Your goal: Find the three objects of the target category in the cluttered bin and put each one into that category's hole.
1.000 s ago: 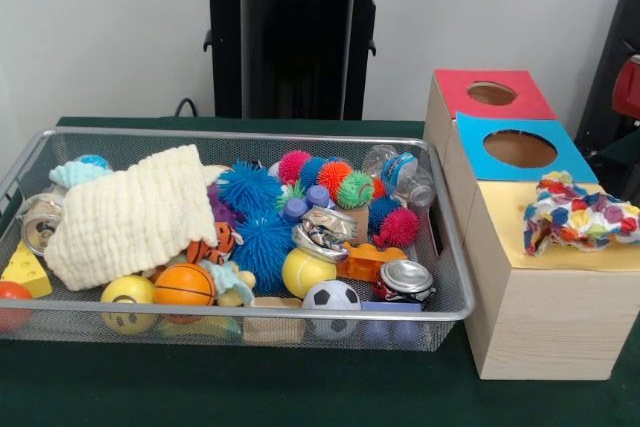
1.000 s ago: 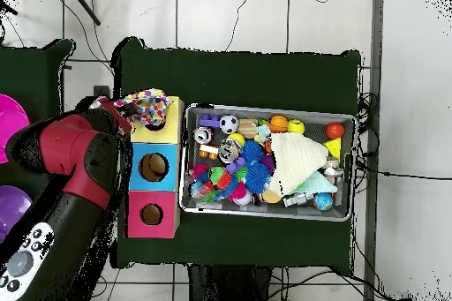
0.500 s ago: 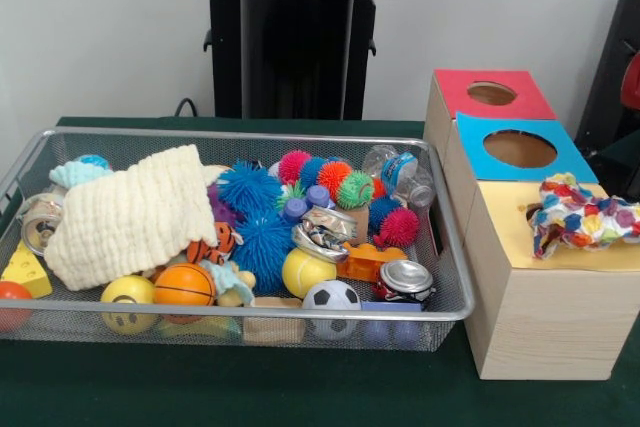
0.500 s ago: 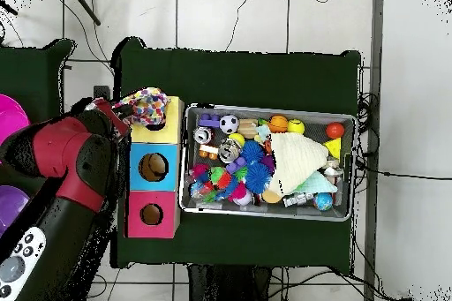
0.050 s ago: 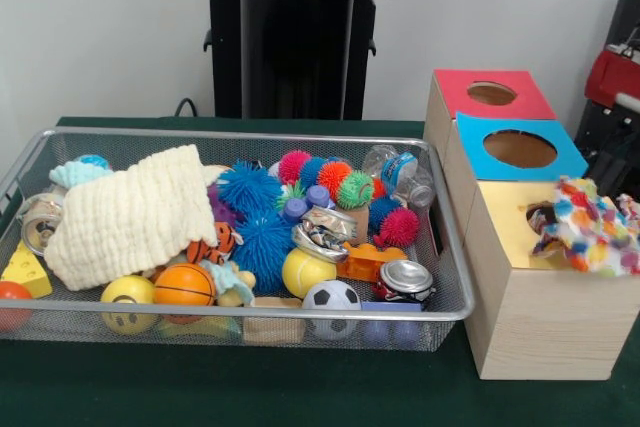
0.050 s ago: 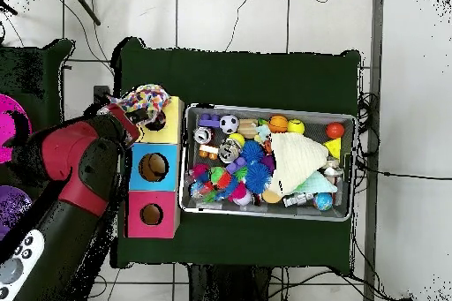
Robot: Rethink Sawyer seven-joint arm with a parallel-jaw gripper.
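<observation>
Lying at lower left of the front view: silver wire-mesh bin (image 5: 445, 312) crammed with balls, cans and a cream knitted cloth (image 5: 130, 212). Draping over the yellow-topped wooden box (image 5: 520, 322) at right, beside its hole: multicoloured pompom cloth (image 5: 592, 227). Farther back: blue-topped box (image 5: 560, 152), red-topped box (image 5: 455, 87). Fingertips hidden; grip impossible to tell.

A table covered in dark green cloth (image 5: 300, 387) is filling the lower frame. A wire mesh bin (image 5: 445, 277) is sitting on it at centre left. A wooden box with three holes (image 5: 540, 322) is standing just beside the bin, at right.
</observation>
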